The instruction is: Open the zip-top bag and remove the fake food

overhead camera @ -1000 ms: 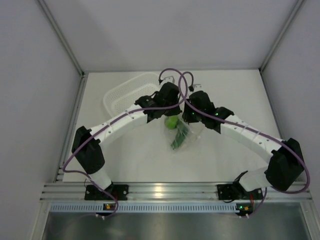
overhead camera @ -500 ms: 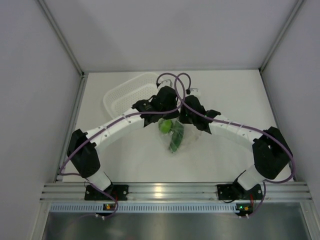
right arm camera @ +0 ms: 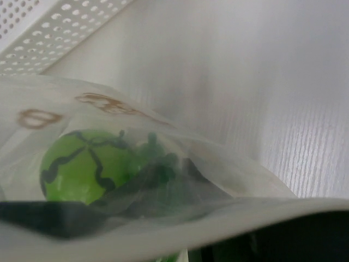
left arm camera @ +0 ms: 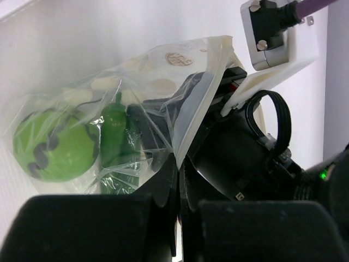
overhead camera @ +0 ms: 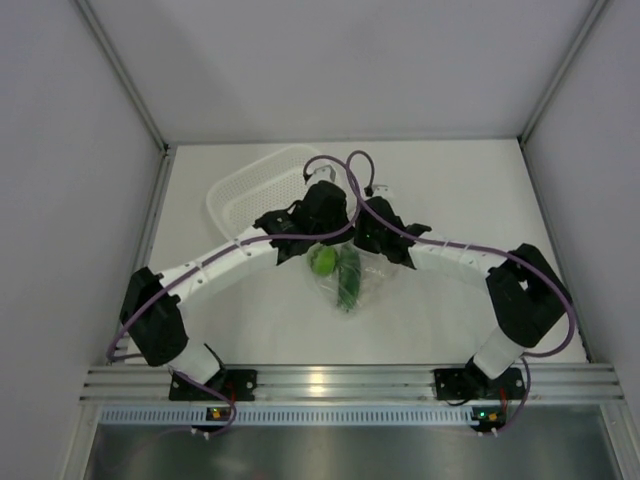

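Note:
The zip-top bag [overhead camera: 362, 290] hangs between my two wrists over the table's middle. Inside it are the fake food's lime-green ball [overhead camera: 322, 260] and dark green pods [overhead camera: 348, 282]. In the left wrist view my left gripper [left arm camera: 180, 173] is shut on the bag's [left arm camera: 163, 71] top edge, with the ball [left arm camera: 54, 144] and a pod [left arm camera: 114, 136] behind the film. My right gripper [left arm camera: 152, 121] reaches into the bag's mouth; its jaws are blurred behind plastic. The right wrist view looks through the bag [right arm camera: 180, 136] at the ball [right arm camera: 82, 164] and pods [right arm camera: 158, 166].
A white perforated basket [overhead camera: 250, 185] stands at the back left, just behind the left wrist; its wall [right arm camera: 49, 27] shows at the right wrist view's top. White walls enclose the table on three sides. Purple cables loop above both wrists.
Both wrists and the bag have shifted left and nearer. The green ball now hangs further left and lower. Both arms have shifted, elbows swinging to the left.

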Motion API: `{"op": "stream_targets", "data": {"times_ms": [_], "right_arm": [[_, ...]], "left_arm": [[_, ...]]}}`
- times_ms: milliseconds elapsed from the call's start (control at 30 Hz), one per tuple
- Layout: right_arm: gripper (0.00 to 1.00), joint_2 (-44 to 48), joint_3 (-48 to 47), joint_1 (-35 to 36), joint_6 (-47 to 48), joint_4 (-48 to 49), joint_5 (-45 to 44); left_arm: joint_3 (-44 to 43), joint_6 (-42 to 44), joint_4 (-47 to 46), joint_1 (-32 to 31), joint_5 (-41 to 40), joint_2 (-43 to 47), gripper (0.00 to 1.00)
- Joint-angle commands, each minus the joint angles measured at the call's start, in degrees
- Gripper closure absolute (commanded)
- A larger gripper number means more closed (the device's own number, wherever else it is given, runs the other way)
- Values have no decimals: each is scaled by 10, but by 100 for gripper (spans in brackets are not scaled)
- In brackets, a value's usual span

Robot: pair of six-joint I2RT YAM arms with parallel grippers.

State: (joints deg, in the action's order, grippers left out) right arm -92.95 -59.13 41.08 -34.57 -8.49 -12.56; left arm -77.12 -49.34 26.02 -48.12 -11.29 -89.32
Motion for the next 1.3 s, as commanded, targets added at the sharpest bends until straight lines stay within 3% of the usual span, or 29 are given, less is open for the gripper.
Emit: {"op": "stream_targets", "data": {"times_ms": [0, 367, 667, 933, 1033, 1267], "right_arm": [[75, -15, 18, -5, 3, 25, 20], [69, -70, 17, -7, 33, 18, 75], [70, -22, 61, -7, 16, 80, 145], [80, -29, 43, -21, 51, 38, 107], [91, -19, 43, -38, 89, 3, 76], [94, 50, 46, -99, 130, -83, -15]], "left_arm": [[32, -19, -79, -3, 0, 43, 100], [75, -24, -98, -2, -11, 33, 100], [108, -15, -125, -2, -8, 24, 100], [123, -81, -206, -3, 45, 58, 100], [128, -105, -236, -3, 48, 75, 100], [116, -133, -254, -4, 44, 103, 100]]}}
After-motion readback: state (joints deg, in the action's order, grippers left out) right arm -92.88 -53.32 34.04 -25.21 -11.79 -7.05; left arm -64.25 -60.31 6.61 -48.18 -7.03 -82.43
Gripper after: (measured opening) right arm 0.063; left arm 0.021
